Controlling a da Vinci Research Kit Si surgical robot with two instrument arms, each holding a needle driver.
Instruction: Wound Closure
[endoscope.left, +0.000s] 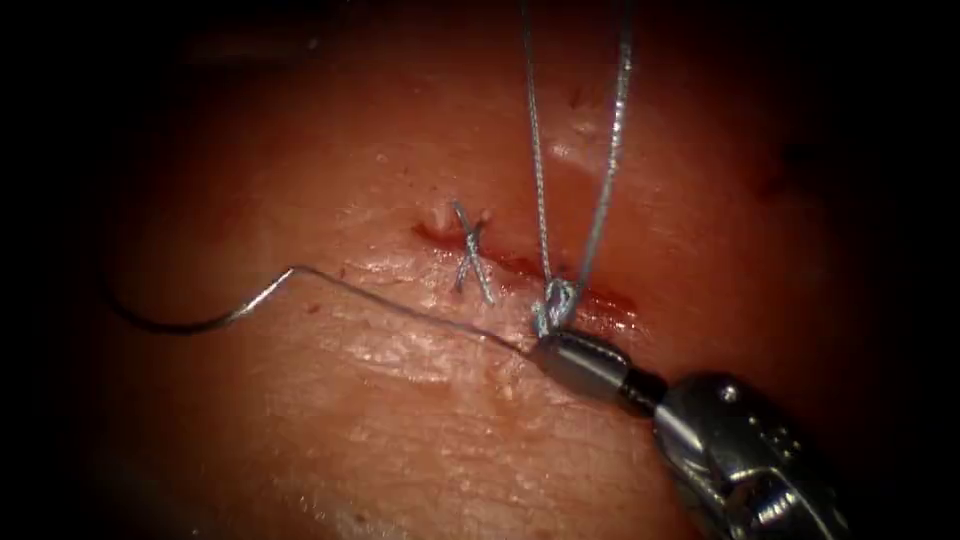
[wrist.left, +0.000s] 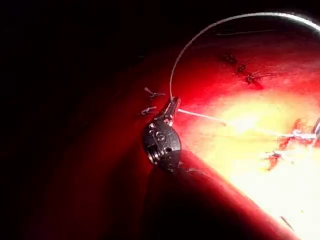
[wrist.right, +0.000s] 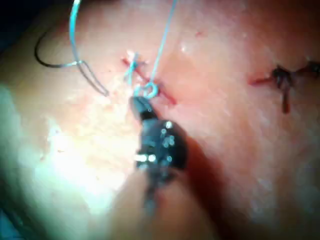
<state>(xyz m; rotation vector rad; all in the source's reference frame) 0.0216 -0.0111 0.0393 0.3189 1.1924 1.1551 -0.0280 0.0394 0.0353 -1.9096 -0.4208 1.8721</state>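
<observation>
The needle (endoscope.left: 190, 318) lies on the tissue (endoscope.left: 380, 420) left of the knot (endoscope.left: 553, 303), the right pincer (endoscope.left: 545, 345) just below it.

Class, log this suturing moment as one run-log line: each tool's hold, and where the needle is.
right tool: shut on thread at knot | left tool: shut on thread | needle: free on tissue, left of cut
</observation>
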